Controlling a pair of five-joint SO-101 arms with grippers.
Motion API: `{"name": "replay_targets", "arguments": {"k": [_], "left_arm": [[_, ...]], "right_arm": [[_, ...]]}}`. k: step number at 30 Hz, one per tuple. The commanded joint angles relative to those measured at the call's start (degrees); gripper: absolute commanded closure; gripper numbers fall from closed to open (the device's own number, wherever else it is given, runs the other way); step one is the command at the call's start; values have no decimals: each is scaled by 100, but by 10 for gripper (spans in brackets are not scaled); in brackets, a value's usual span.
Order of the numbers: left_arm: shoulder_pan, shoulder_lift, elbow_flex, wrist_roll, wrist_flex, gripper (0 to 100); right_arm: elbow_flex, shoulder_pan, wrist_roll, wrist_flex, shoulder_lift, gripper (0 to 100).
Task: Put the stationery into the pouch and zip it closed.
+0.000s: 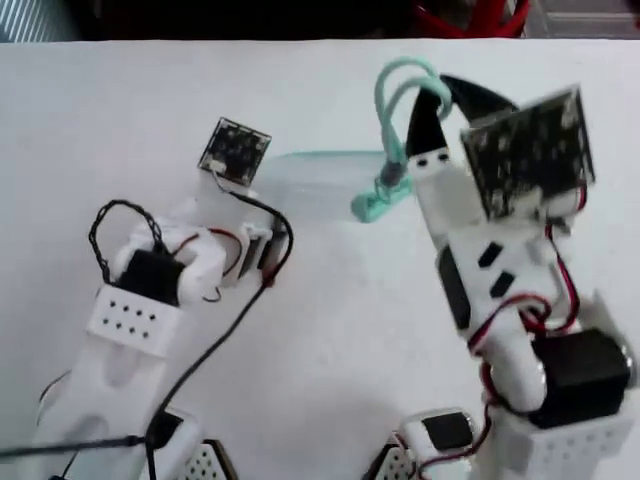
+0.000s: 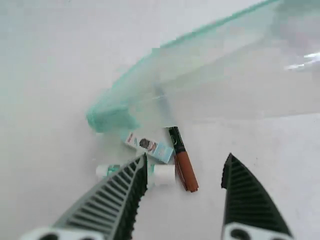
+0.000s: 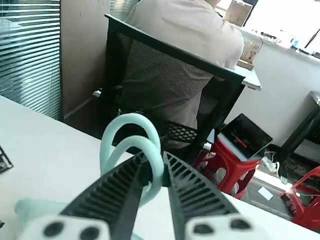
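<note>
A translucent teal pouch (image 1: 320, 185) lies on the white table, and its teal loop handle (image 1: 400, 90) is lifted. My right gripper (image 1: 445, 100) is shut on that loop (image 3: 132, 145), the fingers (image 3: 120, 190) pinching it from both sides. My left gripper (image 2: 186, 162) is open well above the table, right beside the pouch (image 2: 225, 75). Below its fingers lie a brown pen with a black cap (image 2: 183, 162), a small blue-labelled tube (image 2: 149, 146) and a white piece (image 2: 162, 175). All three rest on the table just outside the pouch's teal edge (image 2: 107, 117).
The table's far edge (image 1: 200, 42) runs close behind the pouch. A black cable (image 1: 215, 350) trails along the left arm. Beyond the table stand a black mesh chair (image 3: 165, 85) with a person on it and red stools (image 3: 230, 160).
</note>
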Motion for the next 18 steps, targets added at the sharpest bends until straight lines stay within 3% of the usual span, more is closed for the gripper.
{"name": "replay_targets", "arguments": {"k": [1,4,8,14,18], "left_arm": [[356,-1042,-404,-624,53,709],[418,-1701,-360,-835,35,648],[444,-1895,-360,-1547,53,639],[444,-1886,-352,-2576,35,639],[409,-1886,-237,-3121,-264,639]], "right_arm": [[-1890,40,-457,725,1015,980],[-3174,13,-695,1367,1657,980],[-4334,57,-695,1736,2316,980],[-4782,-31,-695,1842,2712,980],[-4791,-470,-695,1851,2519,980]]}}
